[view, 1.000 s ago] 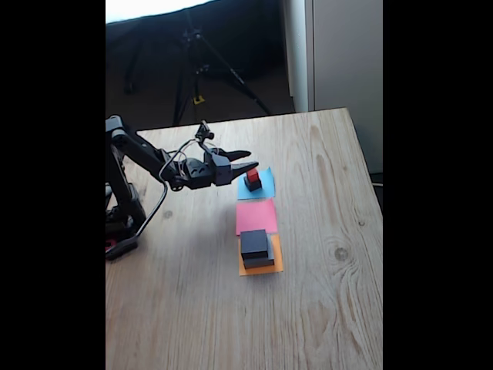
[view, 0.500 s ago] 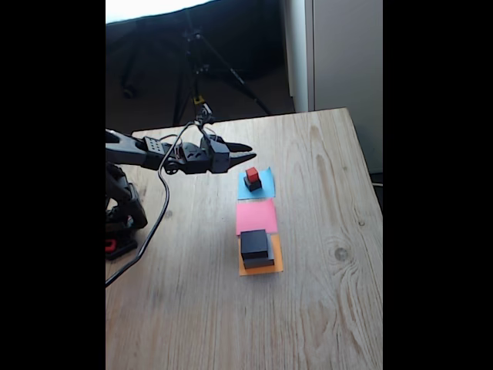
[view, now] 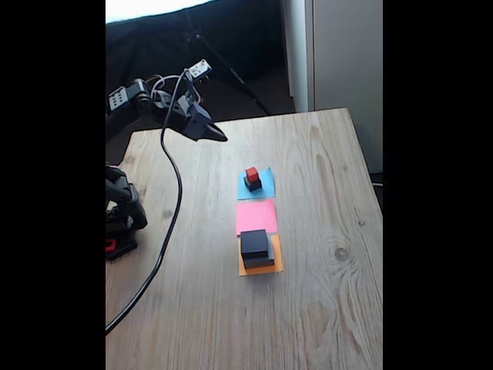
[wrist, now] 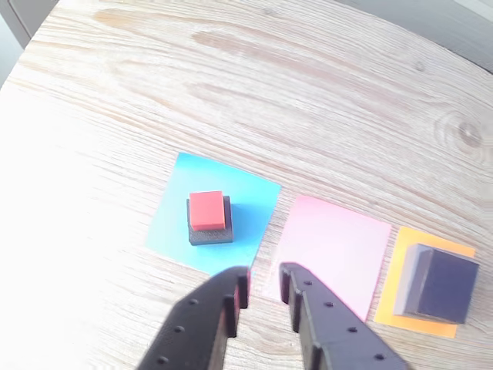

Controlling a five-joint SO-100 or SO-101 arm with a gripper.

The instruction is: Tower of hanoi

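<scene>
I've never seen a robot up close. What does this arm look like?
The arm is matte black plastic, with a black cable looping down from it to the table. A small pale circuit board sits on top. Its tool has two tapered black fingers.

tiniest cube on small cube | medium block on large block

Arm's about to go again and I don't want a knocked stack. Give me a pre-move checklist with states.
1. Pincer carries nothing: ok, tips near together, nothing between them.
2. Pincer clear of the blocks: ok, raised above the table in the fixed view.
3. Red cube sits on small black cube, on blue paper: ok.
4. Pink paper free of blocks: ok.
5. Medium black block on black block, on orange paper: ok.
6. Stacks squarely centred: cannot tell.
</scene>
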